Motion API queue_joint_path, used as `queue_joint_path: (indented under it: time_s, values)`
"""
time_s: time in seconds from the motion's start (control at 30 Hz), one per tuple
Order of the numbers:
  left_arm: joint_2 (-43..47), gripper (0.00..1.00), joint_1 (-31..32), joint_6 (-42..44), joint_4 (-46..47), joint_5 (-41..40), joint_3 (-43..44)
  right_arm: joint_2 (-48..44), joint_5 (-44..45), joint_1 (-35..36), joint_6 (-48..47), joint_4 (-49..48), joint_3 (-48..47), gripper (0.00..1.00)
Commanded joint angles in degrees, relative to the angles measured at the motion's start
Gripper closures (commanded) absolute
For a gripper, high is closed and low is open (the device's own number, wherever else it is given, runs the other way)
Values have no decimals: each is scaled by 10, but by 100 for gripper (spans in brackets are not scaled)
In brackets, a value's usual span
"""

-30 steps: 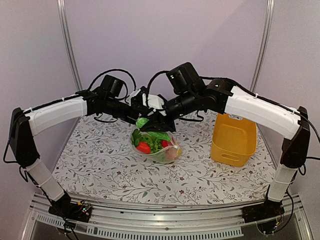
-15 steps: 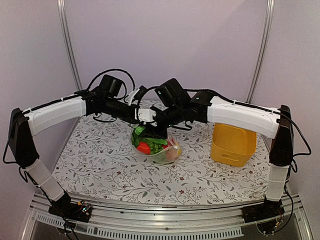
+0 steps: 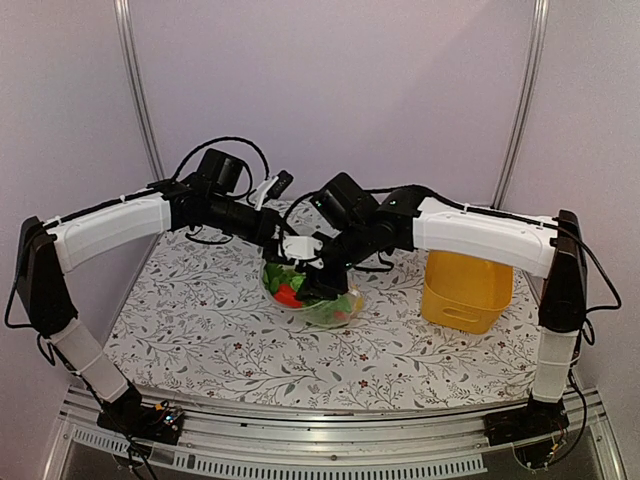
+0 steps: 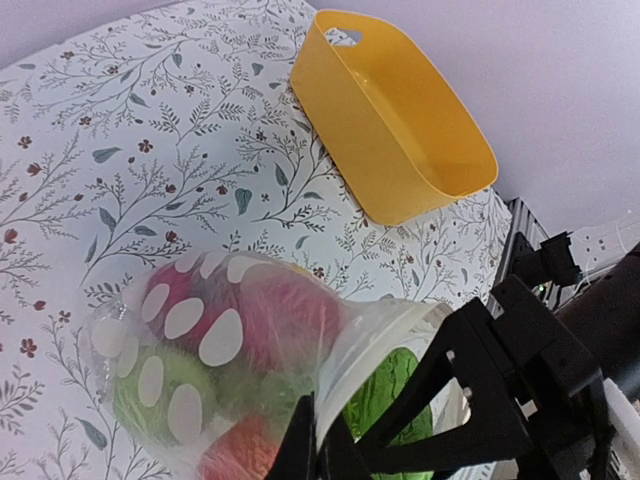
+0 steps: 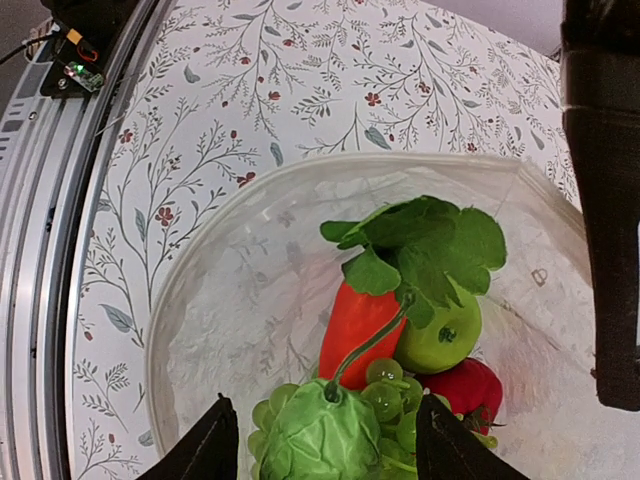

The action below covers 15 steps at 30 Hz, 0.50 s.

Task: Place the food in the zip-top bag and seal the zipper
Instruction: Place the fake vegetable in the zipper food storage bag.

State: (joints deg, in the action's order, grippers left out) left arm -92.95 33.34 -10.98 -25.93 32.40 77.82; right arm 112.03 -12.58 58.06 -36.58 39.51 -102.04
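Observation:
The zip-top bag (image 3: 330,305), clear with white dots (image 4: 185,320), stands at mid-table with its mouth open. My left gripper (image 4: 318,452) is shut on the bag's rim and holds it up. The zipper (image 5: 300,172) runs round the open mouth. Inside lies the food: a red-orange carrot (image 5: 352,335) with a green top, a green apple (image 5: 442,338), a red fruit (image 5: 472,392) and green grapes (image 5: 385,398). My right gripper (image 5: 330,452) is open just above the mouth. A green leafy toy (image 5: 318,437) lies between its fingers, touching neither.
The yellow bin (image 3: 468,280) stands to the right of the bag, and the left wrist view (image 4: 400,130) shows nothing in it. The flower-patterned tablecloth (image 3: 200,330) covers the table. Both arms meet over the bag.
My right gripper came down over the bag's mouth with the green leafy toy and opened, so the toy now lies in the bag. The left gripper kept its hold.

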Motion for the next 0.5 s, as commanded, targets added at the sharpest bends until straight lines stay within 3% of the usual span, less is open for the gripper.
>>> queue_joint_path:
  time_s: [0.0, 0.23, 0.47]
  values:
    - [16, 100, -7, 2, 10, -5, -8, -33, -70, 5, -2, 68, -12, 40]
    - [9, 100, -7, 3, 9, -5, -7, -57, -16, 52, -47, 76, 41, 39]
    - [11, 100, -8, 2, 9, -3, -7, -49, 8, 56, -37, 75, 21, 40]
